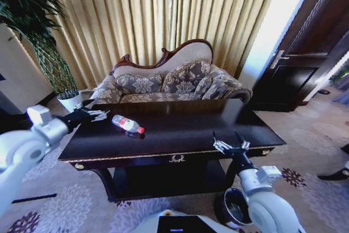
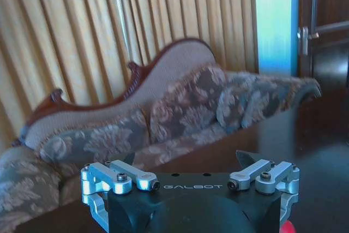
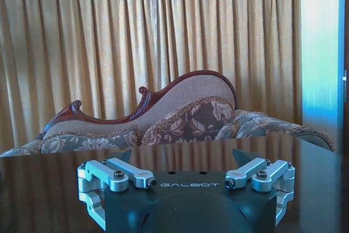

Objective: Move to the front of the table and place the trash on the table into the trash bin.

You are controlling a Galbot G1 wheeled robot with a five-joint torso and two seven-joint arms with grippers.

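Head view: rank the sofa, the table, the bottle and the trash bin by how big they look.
1. table
2. sofa, though it stands farther from the camera
3. trash bin, partly hidden behind the right arm
4. bottle

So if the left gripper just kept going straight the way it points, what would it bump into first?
Probably the bottle. The left gripper, open, points across the table toward it, though depth is hard to judge.
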